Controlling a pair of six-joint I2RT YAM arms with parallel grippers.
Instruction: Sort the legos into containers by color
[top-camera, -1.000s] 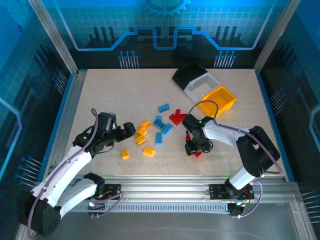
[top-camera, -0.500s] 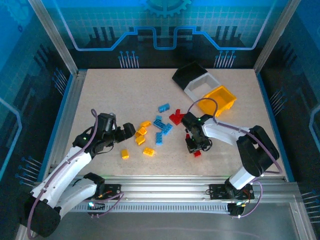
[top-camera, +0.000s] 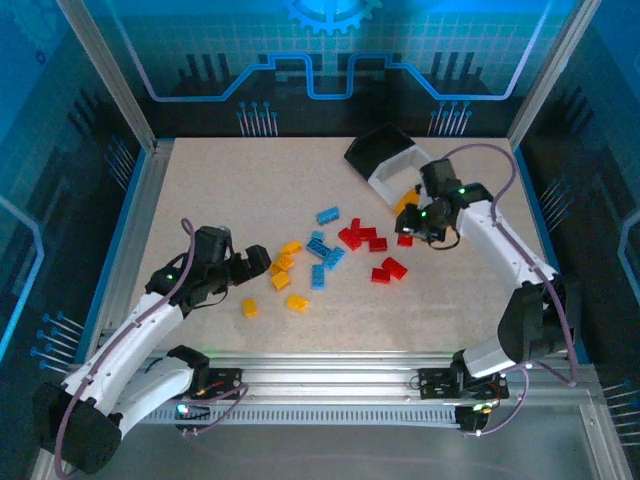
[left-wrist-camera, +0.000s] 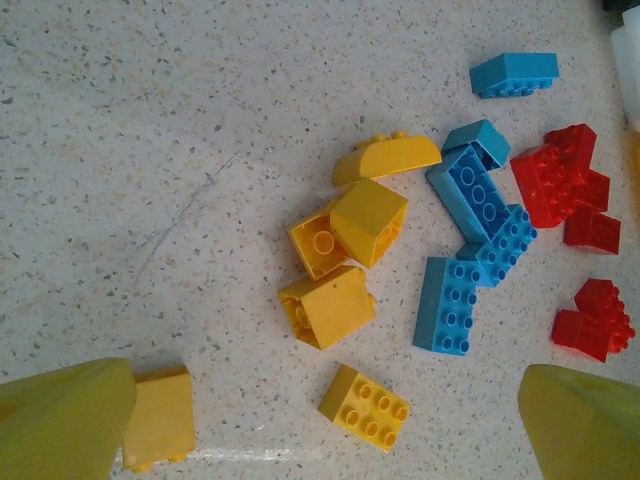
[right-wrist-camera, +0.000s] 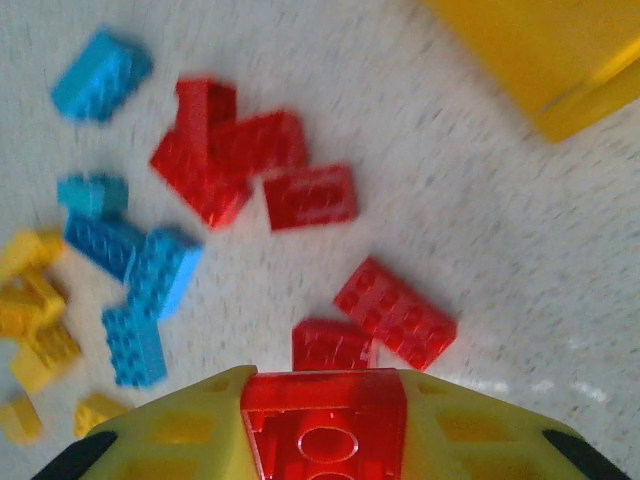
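Three bins, roughly eighteen bricks

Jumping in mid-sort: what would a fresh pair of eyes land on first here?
The right end effector is shut on a red brick, held over the loose red bricks near the orange-yellow bin at the far right. Across the middle of the table lies a bright scatter, roughly grouped: yellow bricks left, blue bricks centre, red right. The left end effector hangs open beside the yellow group.
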